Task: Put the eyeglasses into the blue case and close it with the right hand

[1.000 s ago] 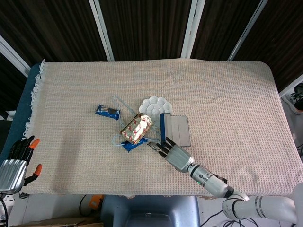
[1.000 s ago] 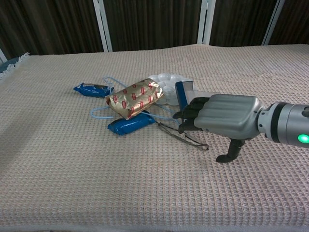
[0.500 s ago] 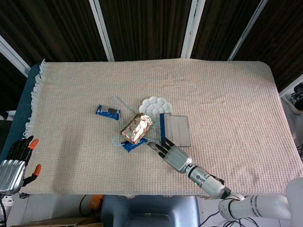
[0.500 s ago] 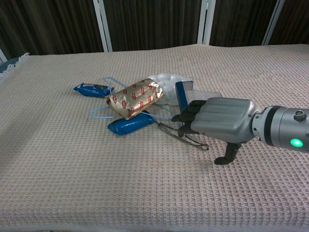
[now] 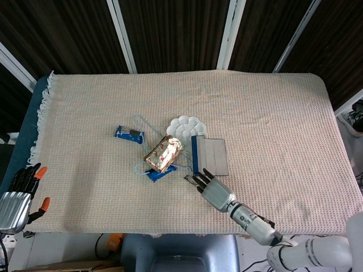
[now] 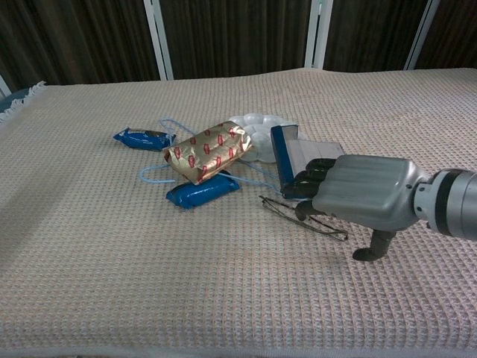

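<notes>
The eyeglasses (image 6: 326, 226), a thin dark wire frame, lie on the woven cloth just in front of the blue case (image 6: 282, 158). The case stands open, blue lid upright and grey inside facing me (image 5: 213, 157). My right hand (image 6: 350, 200) reaches in from the right. Its curled fingers hook over the middle of the eyeglasses, and its thumb hangs down apart from them. In the head view the right hand (image 5: 212, 190) sits just below the case. My left hand (image 5: 17, 195) hangs off the table's left edge, fingers apart, holding nothing.
A gold and red snack packet (image 6: 209, 151) leans on a blue packet (image 6: 203, 192) left of the case. Another blue packet (image 6: 140, 138) and a pale blue cord (image 6: 153, 173) lie further left. A white scalloped dish (image 6: 257, 123) sits behind the case.
My right hand has shifted right and toward the front edge, and the eyeglasses have slid along with it, away from the blue packet. The left hand has not moved.
</notes>
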`<state>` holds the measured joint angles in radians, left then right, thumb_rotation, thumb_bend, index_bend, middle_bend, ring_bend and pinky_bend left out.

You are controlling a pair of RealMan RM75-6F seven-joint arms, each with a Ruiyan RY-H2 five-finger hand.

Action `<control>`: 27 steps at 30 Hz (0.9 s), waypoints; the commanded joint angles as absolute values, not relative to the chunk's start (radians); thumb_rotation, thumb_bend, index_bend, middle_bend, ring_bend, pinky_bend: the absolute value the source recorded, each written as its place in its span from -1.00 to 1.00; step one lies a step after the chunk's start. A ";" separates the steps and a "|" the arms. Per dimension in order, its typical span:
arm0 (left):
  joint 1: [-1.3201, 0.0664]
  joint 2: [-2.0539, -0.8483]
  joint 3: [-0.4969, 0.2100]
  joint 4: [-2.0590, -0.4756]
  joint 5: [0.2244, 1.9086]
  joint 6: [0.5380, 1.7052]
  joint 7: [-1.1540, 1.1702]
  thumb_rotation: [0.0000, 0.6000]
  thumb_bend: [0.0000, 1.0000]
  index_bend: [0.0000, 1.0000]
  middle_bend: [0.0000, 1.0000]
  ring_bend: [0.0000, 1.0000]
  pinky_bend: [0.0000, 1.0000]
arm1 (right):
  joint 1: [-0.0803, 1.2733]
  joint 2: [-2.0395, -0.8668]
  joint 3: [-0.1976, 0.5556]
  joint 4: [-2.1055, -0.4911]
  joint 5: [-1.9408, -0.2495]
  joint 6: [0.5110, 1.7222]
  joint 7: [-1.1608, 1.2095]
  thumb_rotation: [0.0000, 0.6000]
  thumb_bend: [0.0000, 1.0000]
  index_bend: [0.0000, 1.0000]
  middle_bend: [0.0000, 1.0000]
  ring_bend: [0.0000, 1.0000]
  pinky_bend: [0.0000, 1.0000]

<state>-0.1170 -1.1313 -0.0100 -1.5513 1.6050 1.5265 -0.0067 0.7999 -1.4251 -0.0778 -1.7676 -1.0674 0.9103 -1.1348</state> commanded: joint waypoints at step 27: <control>-0.120 -1.142 -0.007 -1.558 1.613 1.519 0.023 1.00 -0.23 -1.00 -1.00 -1.00 -0.85 | 0.654 -1.239 -0.208 -1.892 -1.278 1.073 -1.011 1.00 -0.23 -0.30 -1.00 -1.00 -1.00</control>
